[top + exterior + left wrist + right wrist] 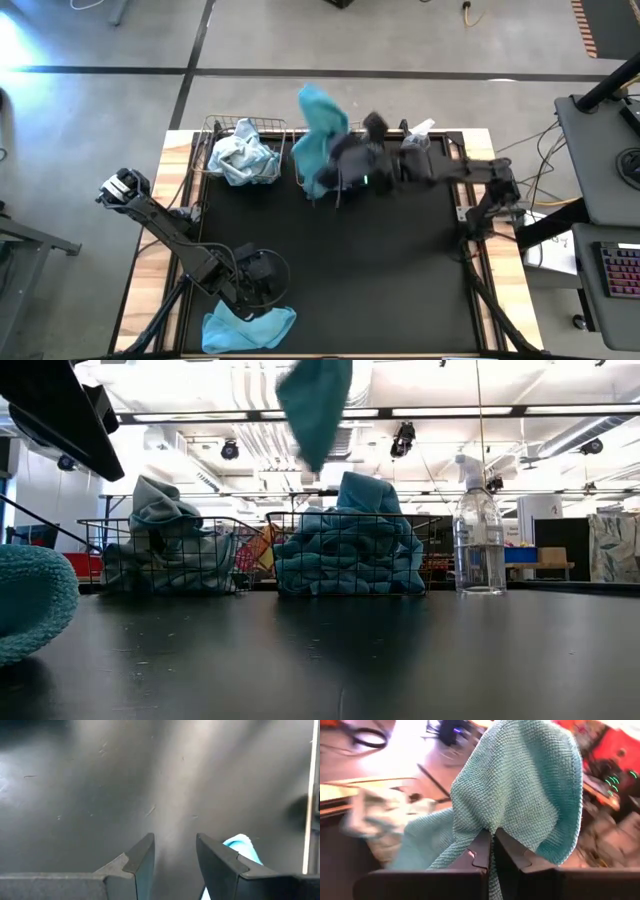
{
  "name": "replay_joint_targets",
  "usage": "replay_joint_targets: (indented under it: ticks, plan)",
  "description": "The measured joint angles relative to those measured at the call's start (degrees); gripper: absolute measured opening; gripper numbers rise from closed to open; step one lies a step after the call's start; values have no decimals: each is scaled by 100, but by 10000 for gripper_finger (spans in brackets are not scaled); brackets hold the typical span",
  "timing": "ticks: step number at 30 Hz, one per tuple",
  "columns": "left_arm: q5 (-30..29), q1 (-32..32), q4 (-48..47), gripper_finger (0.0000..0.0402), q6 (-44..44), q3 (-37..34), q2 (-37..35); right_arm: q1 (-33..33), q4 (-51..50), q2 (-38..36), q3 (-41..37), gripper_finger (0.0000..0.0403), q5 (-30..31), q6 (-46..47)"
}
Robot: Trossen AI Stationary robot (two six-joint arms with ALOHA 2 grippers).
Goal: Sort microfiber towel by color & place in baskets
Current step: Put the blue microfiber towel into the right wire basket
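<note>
My right gripper [493,837] is shut on a turquoise towel [320,135], held high over the right wire basket [300,520], which is filled with turquoise towels [350,550]. The left basket [95,530] holds pale grey-blue towels [243,152]. Another turquoise towel [248,325] lies flat on the table at its near edge. My left gripper [175,855] is open just above the black mat, on the far side of that towel, touching nothing. In the low view the held towel [315,405] hangs from the picture's top. My right gripper pinches the turquoise towel between its two fingers at a bunched fold [492,822]. The cloth drapes over and around the fingertips [480,847], so the layers cannot be counted. The towel is lifted clear and hangs slack above the turquoise basket, its lower tip [315,460] well above the pile.
A clear spray bottle [478,530] stands upright on the mat just right of the turquoise basket, close to my right arm [450,170]. Both baskets sit at the table's far edge. The black mat [380,260] lies bare between the baskets and the near towel.
</note>
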Motion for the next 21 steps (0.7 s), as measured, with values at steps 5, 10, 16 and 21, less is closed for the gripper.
replay_joint_targets:
  ticks: [5, 10, 16, 21]
  plan:
    - [3, 0, 134, 130, 124, 0, 0, -668, -221, 0, 172, 11, -13, 297]
    - [2, 0, 142, 130, 150, 0, 0, -1110, -226, 0, 151, 11, -115, 418]
    - [-5, 0, 271, 130, 124, 0, 0, -1447, -234, 34, 107, 11, -320, 438]
    - [-62, -17, 447, 130, 191, 0, 16, -1612, -238, 44, 94, 11, -672, 798]
